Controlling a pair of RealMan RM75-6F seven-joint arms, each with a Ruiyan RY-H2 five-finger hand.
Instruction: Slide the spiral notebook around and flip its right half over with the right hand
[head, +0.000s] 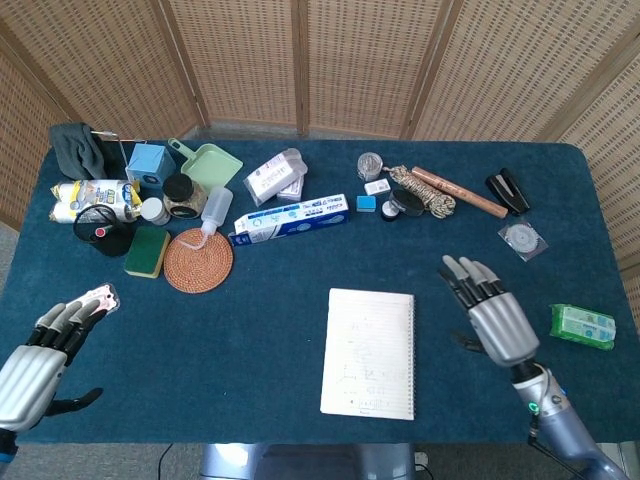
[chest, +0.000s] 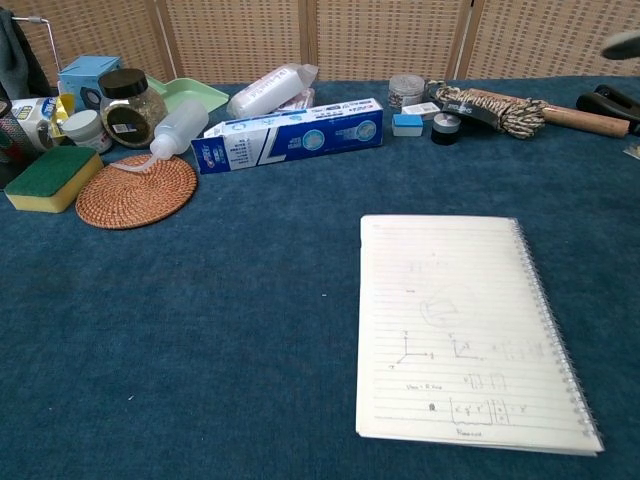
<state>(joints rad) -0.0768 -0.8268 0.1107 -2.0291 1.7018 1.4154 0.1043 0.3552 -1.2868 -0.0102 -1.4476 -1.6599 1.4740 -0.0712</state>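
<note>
— Where's the spiral notebook (head: 367, 352)?
— Flat on the desk (head: 300, 270) near the front edge, a little right of centre. Open to a lined page with faint sketches, wire binding along its right side.

— And the right hand (head: 492, 316)?
— Off the notebook, just to its right, above bare cloth. Fingers straight and spread, palm down, holding nothing. Barely caught in the chest view, only a blur at the top right corner.

— The left hand (head: 40, 357)?
— By the front left corner, fingers over a pink and white phone case. Fingers extended and apart, empty too.

— What could go wrong from here?
— Probably a page slipping instead of the whole notebook, should the palm press too lightly while sliding. Could also rumple the top sheet against the cloth.

— And the flip?
— Hard to catch a thin edge lying flush on the cloth; likely to lift one sheet only. Also the toothpaste box (head: 290, 220) sits further back, so a long push that way might strike it.
</note>
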